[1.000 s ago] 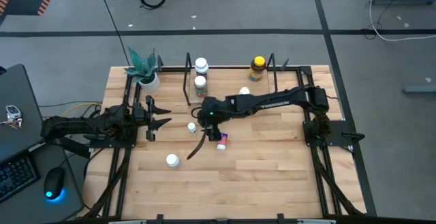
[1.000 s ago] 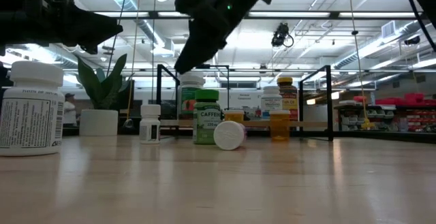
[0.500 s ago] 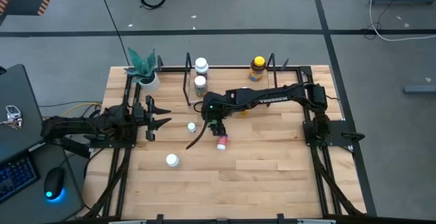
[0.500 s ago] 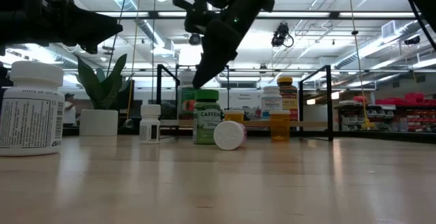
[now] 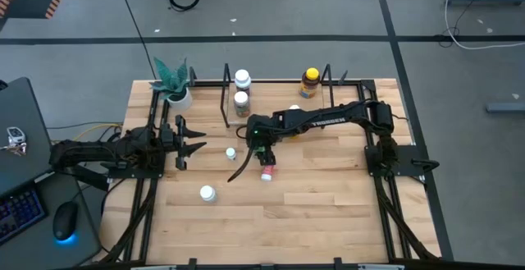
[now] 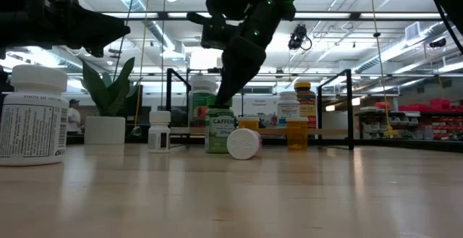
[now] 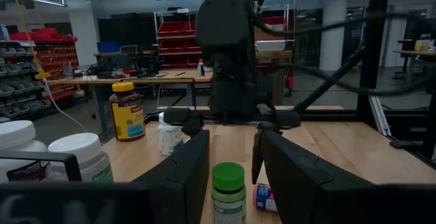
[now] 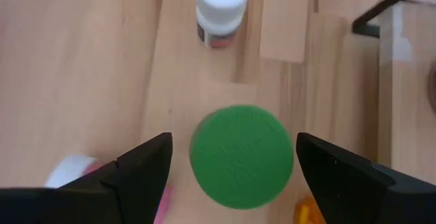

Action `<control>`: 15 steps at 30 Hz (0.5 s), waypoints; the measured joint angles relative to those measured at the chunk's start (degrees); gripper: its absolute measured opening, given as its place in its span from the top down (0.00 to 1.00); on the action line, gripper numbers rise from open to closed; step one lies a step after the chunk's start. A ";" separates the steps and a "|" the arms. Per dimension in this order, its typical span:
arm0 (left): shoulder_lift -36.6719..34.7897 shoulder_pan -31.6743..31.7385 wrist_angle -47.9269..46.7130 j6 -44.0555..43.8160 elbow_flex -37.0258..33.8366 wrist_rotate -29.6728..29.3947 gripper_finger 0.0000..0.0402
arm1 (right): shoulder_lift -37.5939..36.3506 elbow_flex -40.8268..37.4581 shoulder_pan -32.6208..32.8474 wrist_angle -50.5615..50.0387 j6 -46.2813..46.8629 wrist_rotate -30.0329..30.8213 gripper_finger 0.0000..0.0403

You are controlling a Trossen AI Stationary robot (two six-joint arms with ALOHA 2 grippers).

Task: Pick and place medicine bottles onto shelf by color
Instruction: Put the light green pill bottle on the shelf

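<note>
nearest the low camera, a large white pill bottle with a printed label point(image 6: 32, 115) stands upright on the pale wooden table point(image 5: 312, 212). farther in, a small white-capped bottle point(image 6: 159, 130) stands alone, and a bottle with a red and blue label point(image 5: 267, 172) lies on its side. just behind it stands the green bottle with a green screw cap point(image 8: 241, 155). the right gripper point(image 8: 235, 163) hangs directly over that cap, jaws spread wide to either side of it and holding nothing. the left gripper point(image 5: 195, 135) waits near the table's left edge, jaws partly open; it seems empty, though its fingertips are hard to make out. beyond, the black metal-rod shelf point(image 5: 226, 98) carries white bottles and an amber yellow-capped bottle point(image 5: 310, 82).
</note>
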 joint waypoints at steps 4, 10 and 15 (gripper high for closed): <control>0.00 0.00 0.00 0.00 0.00 0.01 0.64 | -0.07 0.11 0.00 1.55 -0.13 0.31 0.23; 0.00 -0.01 0.00 0.02 -0.01 0.01 0.62 | -0.07 0.11 -0.76 1.16 -0.06 -0.40 0.30; 0.00 -0.01 0.00 0.02 -0.01 -0.01 0.63 | -0.07 0.11 -1.27 0.90 -0.04 -0.98 0.40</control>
